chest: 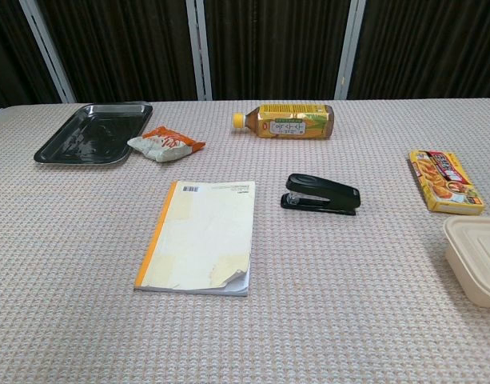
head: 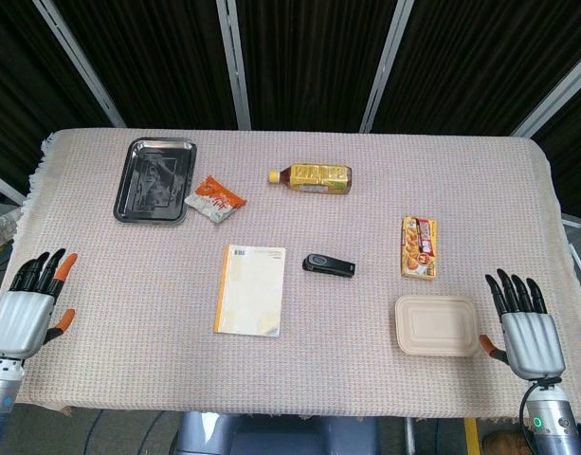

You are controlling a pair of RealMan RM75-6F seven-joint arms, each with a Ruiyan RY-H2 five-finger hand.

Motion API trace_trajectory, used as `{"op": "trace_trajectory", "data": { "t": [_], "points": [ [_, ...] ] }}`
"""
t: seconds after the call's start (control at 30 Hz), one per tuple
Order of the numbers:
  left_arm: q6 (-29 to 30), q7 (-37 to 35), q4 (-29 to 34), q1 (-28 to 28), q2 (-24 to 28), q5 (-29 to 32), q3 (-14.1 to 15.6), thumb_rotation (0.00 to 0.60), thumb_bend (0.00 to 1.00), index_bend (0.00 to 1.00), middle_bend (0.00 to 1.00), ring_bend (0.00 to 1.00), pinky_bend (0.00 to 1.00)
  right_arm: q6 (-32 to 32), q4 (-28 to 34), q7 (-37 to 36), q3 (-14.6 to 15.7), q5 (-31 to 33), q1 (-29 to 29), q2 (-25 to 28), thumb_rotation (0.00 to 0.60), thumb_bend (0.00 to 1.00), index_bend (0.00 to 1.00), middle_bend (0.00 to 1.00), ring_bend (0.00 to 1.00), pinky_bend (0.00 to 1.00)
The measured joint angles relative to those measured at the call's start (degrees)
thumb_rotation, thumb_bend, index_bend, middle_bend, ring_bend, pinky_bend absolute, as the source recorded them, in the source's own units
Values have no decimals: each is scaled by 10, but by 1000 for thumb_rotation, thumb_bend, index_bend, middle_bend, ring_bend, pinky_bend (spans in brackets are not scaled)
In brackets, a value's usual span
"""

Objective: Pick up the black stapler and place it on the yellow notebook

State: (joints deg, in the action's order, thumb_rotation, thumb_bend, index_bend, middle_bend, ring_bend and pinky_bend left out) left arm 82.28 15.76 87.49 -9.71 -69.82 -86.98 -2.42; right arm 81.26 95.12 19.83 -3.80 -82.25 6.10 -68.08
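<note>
The black stapler [head: 329, 266] [chest: 321, 194] lies flat near the middle of the table, just right of the yellow notebook [head: 250, 289] [chest: 199, 236], with a small gap between them. My left hand [head: 32, 308] hovers at the table's near left corner, fingers spread, holding nothing. At the near right corner my right hand [head: 524, 324] is likewise spread and empty. Both hands are far from the stapler. Neither hand appears in the chest view.
A black metal tray [head: 155, 178] [chest: 93, 132] sits at the far left with an orange snack packet [head: 214, 198] [chest: 165, 144] beside it. A tea bottle [head: 311, 177] [chest: 286, 120] lies on its side behind the stapler. A yellow food box [head: 419, 247] [chest: 446, 181] and a beige lidded container [head: 438, 325] [chest: 476, 258] are at the right.
</note>
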Motion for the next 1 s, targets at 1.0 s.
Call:
{"op": "trace_trajectory", "data": {
  "t": [1.0],
  "points": [
    [-76, -16, -33, -43, -14, 79, -32, 600, 317, 0, 0, 0, 118, -140, -112, 111, -58, 71, 152, -215, 600, 175, 179, 130, 99, 230]
  ]
}}
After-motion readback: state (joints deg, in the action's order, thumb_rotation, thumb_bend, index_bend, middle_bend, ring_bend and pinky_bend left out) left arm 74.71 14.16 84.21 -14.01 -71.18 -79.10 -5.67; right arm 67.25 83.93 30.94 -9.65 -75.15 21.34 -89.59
